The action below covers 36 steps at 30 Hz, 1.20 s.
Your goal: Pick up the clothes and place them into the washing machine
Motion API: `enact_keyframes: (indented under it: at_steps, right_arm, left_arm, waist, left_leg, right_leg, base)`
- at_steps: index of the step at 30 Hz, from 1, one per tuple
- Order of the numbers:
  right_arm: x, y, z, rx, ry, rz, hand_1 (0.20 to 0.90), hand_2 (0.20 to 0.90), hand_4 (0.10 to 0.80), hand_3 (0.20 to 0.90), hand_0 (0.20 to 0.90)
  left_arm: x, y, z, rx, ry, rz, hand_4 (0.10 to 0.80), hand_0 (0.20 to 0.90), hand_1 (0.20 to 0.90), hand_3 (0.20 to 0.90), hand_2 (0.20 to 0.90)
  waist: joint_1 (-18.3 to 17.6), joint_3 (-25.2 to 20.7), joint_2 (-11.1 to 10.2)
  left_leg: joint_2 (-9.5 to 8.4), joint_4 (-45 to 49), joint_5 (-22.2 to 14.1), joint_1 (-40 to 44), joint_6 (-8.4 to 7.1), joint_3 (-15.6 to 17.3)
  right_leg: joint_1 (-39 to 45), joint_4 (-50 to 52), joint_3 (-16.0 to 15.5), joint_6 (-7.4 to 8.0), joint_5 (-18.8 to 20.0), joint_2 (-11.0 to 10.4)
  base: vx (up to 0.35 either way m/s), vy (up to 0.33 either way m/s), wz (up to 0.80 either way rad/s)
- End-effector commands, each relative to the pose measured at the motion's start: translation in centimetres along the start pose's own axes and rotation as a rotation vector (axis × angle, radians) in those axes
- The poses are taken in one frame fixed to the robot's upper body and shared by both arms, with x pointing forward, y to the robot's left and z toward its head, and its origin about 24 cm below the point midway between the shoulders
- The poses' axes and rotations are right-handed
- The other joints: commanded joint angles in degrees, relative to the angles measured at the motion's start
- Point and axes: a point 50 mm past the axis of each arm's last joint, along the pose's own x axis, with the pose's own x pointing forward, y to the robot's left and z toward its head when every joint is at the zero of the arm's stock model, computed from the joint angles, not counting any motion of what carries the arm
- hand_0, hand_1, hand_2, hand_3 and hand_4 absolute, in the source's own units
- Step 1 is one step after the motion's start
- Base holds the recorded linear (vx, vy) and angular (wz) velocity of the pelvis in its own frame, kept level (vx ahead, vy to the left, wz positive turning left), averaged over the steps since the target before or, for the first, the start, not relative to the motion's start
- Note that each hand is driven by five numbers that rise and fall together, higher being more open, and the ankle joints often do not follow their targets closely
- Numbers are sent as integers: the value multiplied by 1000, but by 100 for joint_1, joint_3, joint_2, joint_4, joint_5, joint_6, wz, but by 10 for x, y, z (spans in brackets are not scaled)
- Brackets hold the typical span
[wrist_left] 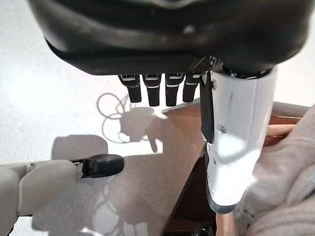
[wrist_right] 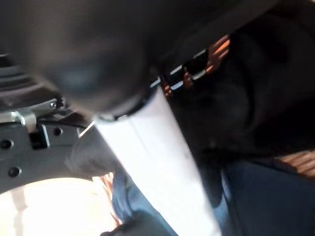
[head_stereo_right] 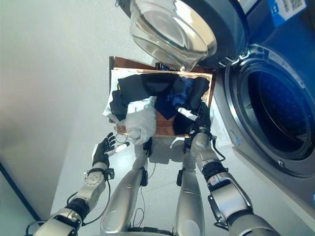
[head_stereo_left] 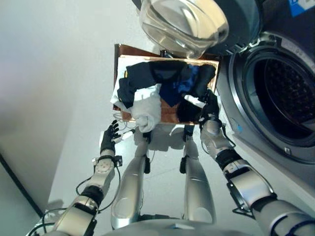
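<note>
- We see the clothes (head_stereo_left: 162, 91) heaped in a brown basket (head_stereo_left: 120, 54) at the upper centre of the head views: dark and blue garments on top, a white garment (head_stereo_left: 147, 110) spilling over the basket's near left edge.
- The washing machine (head_stereo_left: 275, 98) fills the right side, its drum open, with the glass door (head_stereo_left: 184, 22) swung out across the top centre.
- Our left hand (head_stereo_left: 109, 137) hangs at centre left with fingers spread and straight, holding nothing, just short of the white garment.
- Our right hand (head_stereo_left: 211, 105) sits at the basket's right edge, sunk into a dark garment (wrist_right: 246, 98); we cannot tell whether its fingers are closed on it.
</note>
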Motion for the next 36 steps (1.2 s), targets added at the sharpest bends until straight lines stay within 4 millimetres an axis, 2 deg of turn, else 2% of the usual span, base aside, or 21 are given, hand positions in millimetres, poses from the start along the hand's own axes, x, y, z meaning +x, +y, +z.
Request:
enact_keyframes:
  at_steps: [1,6,9,10,11,12,25,26,36]
  right_arm:
    - [18,10,66,29,-203,20,900,900,800,900,900]
    - [25,12,92,22,-260,11,900,900,800,900,900]
    - [28,11,98,22,-269,0,900,900,800,900,900]
    - [29,10,101,21,-271,-6,650,650,622,650,650]
    - [30,11,103,23,-275,-5,461,461,486,461,461]
    - [30,11,102,20,-272,-6,200,200,300,200,200]
    - [18,23,85,23,-270,41,200,200,300,200,200]
    - [16,21,78,21,-256,44,200,200,300,200,200]
    - [5,22,58,44,-233,66,200,200,300,200,200]
  left_arm:
    - [-2,15,12,0,-89,35,800,900,900,900,900]
    - [2,13,24,-10,-134,29,800,900,900,900,900]
    - [2,12,28,-11,-147,23,800,900,900,900,900]
    - [2,12,28,-14,-148,23,800,900,900,900,900]
    - [2,13,27,-15,-146,26,800,900,900,900,900]
    - [2,13,27,-17,-146,26,800,900,900,900,900]
    - [3,13,17,-15,-95,61,800,900,900,900,900]
    - [3,14,14,-8,-80,68,800,900,900,900,900]
    - [1,21,-5,34,8,97,800,900,900,900,900]
  waist:
    - [258,-16,198]
    - [272,56,175]
    - [276,52,186]
    - [284,47,202]
    - [289,45,206]
    - [291,41,212]
    - [269,-100,102]
    - [259,-126,81]
    - [210,-292,-20]
  left_leg:
    - [-193,56,113,-369,-185,71]
    - [-214,310,24,-670,-137,55]
    - [-230,351,8,-749,-125,38]
    - [-239,348,10,-758,-119,23]
    - [-242,341,13,-758,-119,25]
    - [-244,331,13,-741,-116,26]
    - [-233,211,-11,-390,-84,29]
    - [-231,237,-33,-332,-77,39]
    - [-181,307,-115,-86,-81,34]
  right_leg:
    - [-50,805,420,149,-586,46]
    - [-288,907,456,135,-597,55]
    - [-339,922,454,137,-591,38]
    - [-350,929,457,138,-588,34]
    - [-354,930,460,140,-583,36]
    - [-354,933,464,142,-580,35]
    - [-81,862,491,160,-601,73]
    - [-24,883,498,152,-622,86]
    - [223,956,482,130,-716,132]
  base:
    - [0,0,0]
    - [-11,10,1]
    - [0,0,0]
    - [0,0,0]
    - [2,31,3]
    - [6,34,1]
    - [4,11,-1]
    - [0,0,0]
    - [7,-10,-1]
